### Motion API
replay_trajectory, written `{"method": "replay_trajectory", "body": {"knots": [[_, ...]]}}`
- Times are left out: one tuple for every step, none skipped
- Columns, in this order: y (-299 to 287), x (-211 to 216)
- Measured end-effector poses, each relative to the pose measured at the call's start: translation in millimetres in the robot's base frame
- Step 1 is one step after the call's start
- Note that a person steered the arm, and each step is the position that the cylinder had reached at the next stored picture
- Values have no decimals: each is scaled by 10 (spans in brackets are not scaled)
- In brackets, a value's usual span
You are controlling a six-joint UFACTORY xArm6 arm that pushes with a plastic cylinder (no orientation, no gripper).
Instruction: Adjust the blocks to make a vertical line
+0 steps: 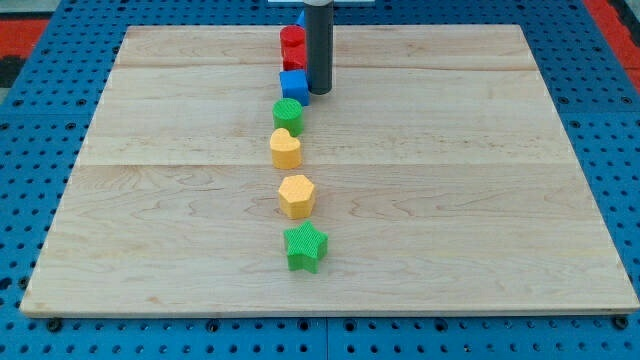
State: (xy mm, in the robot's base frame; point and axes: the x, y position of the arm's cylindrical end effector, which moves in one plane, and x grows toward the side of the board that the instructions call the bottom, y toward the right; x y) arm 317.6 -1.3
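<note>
My tip (319,92) rests on the board (480,200) near the view's top; the rod ends plain, with nothing to open or close and nothing held. Just to the tip's left, touching or nearly so, sits the blue cube (293,84). Above that, left of the rod, is a red block (292,46), shape unclear. A blue block (300,17) shows partly behind the rod. Below the tip the line continues down the view: green cylinder (288,113), yellow heart (285,149), yellow hexagon (296,195), green star (306,247), the first two touching or nearly so, the others apart.
</note>
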Motion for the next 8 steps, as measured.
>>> {"method": "replay_trajectory", "body": {"knots": [[303,-187],[203,-446],[39,-468],[-100,-468],[-31,-468],[457,-160],[512,349],[519,934]]}}
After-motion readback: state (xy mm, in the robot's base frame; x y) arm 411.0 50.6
